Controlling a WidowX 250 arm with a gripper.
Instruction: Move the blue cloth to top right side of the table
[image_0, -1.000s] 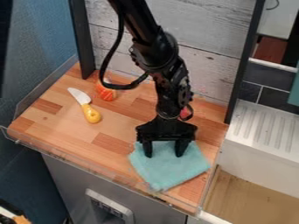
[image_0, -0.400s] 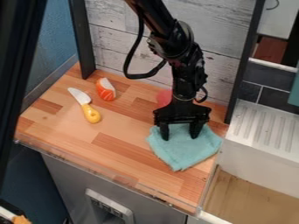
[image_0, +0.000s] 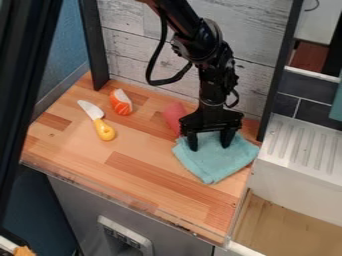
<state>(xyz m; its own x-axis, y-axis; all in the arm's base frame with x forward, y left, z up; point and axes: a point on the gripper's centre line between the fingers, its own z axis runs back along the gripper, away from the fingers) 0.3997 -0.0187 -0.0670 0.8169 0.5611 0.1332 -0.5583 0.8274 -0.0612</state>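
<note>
One cloth (image_0: 217, 160) is laid near the tabletop's (image_0: 147, 155) right edge, toward the back corner. It should be light, limp and easily bunched, best pinched by a fold in its back part. There the fingers (image_0: 193, 142) are set down, held wide apart.

Fingers apart, the black gripper (image_0: 209, 148) touches the blue cloth (image_0: 217, 162) near the wooden counter's (image_0: 143, 175) right edge, a red object (image_0: 175, 116) beside it, while a yellow-handled knife (image_0: 103, 129) and an orange-and-white piece (image_0: 121, 102) lie nearer the back left corner.
</note>
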